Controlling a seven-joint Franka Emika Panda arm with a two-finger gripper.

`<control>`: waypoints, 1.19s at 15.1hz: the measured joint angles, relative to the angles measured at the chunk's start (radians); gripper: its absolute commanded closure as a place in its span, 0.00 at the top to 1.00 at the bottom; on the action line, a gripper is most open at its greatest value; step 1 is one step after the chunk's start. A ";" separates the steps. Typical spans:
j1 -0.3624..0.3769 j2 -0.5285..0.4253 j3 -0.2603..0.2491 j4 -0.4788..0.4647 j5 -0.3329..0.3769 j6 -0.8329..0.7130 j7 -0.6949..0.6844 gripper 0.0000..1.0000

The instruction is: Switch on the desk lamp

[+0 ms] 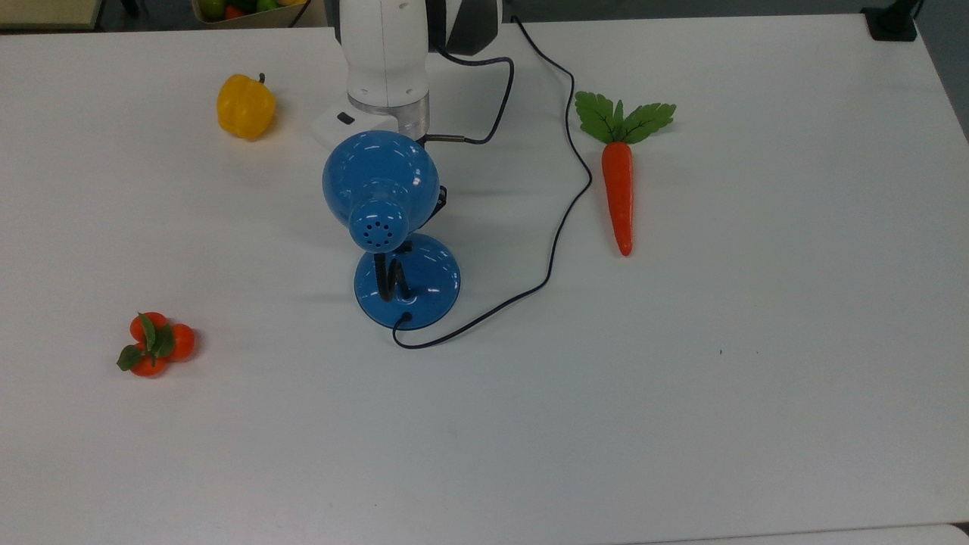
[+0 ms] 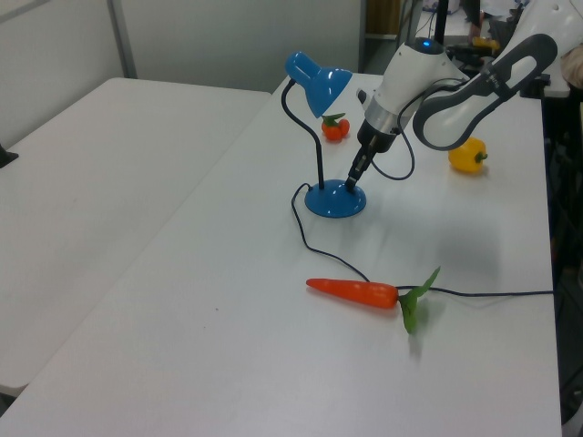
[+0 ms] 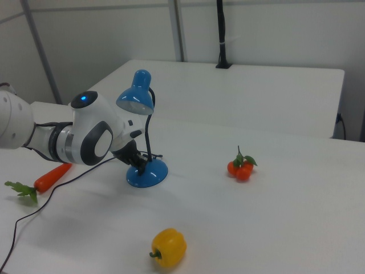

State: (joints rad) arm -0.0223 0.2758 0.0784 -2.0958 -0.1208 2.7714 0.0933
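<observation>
my gripper point(image 2: 352, 180) is tipped down onto the round base of the glossy blue metal desk lamp point(image 2: 334, 198), tip touching or just above it, can't say which. the gripper is shut, holding nothing. dome shade point(image 1: 381, 179) sits above and in front of the gripper on the black bendy neck point(image 2: 310, 137), no glow in the shade, so i judge the lamp isn't on yet.

risks: pressing off-centre or at a slant could slide or tip the light base instead of tripping the switch. my wrist is close under the shade, a lift could knock it. the thin black cord point(image 1: 556, 227) loops off the base beside the gripper and could snag.

room: white counter point(image 1: 681, 424) is open around the base. orange plastic carrot point(image 1: 618, 189), yellow bell pepper point(image 1: 245, 106) and small orange tomato cluster point(image 1: 155, 344) all lie well apart from the gripper. counter edges are far off.
</observation>
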 measured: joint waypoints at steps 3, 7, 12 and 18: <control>0.000 0.005 0.000 0.005 -0.012 0.000 0.000 0.00; -0.003 0.016 0.000 0.017 -0.029 0.000 0.000 0.00; -0.007 0.022 0.000 0.025 -0.031 0.000 0.000 0.00; -0.010 0.007 0.000 0.036 -0.032 -0.070 0.000 0.00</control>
State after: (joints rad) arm -0.0323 0.2831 0.0784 -2.0597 -0.1525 2.7015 0.0933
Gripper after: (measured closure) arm 0.991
